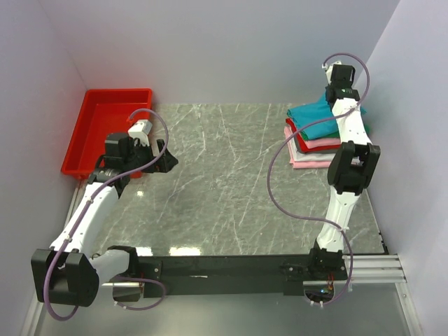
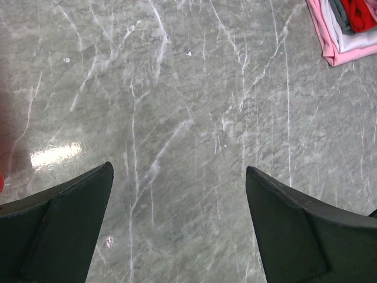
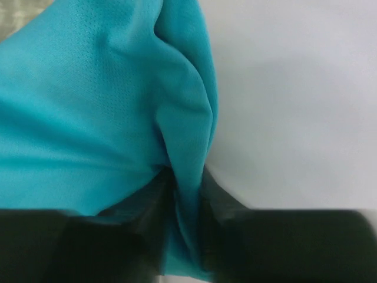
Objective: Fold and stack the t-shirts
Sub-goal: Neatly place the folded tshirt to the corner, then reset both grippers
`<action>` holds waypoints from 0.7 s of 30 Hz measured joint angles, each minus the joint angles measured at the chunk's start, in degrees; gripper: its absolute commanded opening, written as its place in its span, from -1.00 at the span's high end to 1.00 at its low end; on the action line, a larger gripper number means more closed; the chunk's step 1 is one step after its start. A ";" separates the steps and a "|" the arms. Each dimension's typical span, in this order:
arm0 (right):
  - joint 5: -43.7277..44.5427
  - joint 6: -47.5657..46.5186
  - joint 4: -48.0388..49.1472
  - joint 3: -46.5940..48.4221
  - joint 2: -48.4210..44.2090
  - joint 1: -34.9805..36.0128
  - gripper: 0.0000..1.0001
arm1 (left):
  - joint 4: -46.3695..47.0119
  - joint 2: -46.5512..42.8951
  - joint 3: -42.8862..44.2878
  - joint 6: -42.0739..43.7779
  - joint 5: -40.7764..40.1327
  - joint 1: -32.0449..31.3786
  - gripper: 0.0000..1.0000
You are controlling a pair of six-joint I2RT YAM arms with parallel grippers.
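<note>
Your right gripper (image 3: pixel 187 183) pinches a fold of the teal t-shirt (image 3: pixel 88 106), arm extended over the stack (image 1: pixel 311 143) at the far right; left gripper (image 2: pixel 179 183) hovers spread; right fingertips hidden from above

A grey marble-patterned table (image 1: pixel 231 182) with white veins spreads beneath and ahead of the left gripper (image 1: pixel 166 157). Pale lavender walls (image 1: pixel 210 49) enclose it. A bright glare (image 2: pixel 56 156) lies just left of it.

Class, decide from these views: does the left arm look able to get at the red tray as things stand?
Probably yes: the left end effector, open, hangs right beside the red tray, and nothing stands between them.
</note>
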 measured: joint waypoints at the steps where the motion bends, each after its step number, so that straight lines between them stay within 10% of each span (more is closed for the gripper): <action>1: 0.79 -0.04 0.59 0.00 0.68 -0.15 -0.27 | 0.02 0.00 0.00 0.00 -0.02 0.00 -0.99; 7: 5.95 1.18 5.31 -2.38 2.21 -0.87 -0.64 | 0.02 0.07 0.00 0.00 -0.07 -0.09 -0.99; 21: 1.25 7.72 14.12 -27.52 -17.05 7.52 -0.74 | 0.04 -0.13 -0.04 0.11 -2.34 -0.11 -0.99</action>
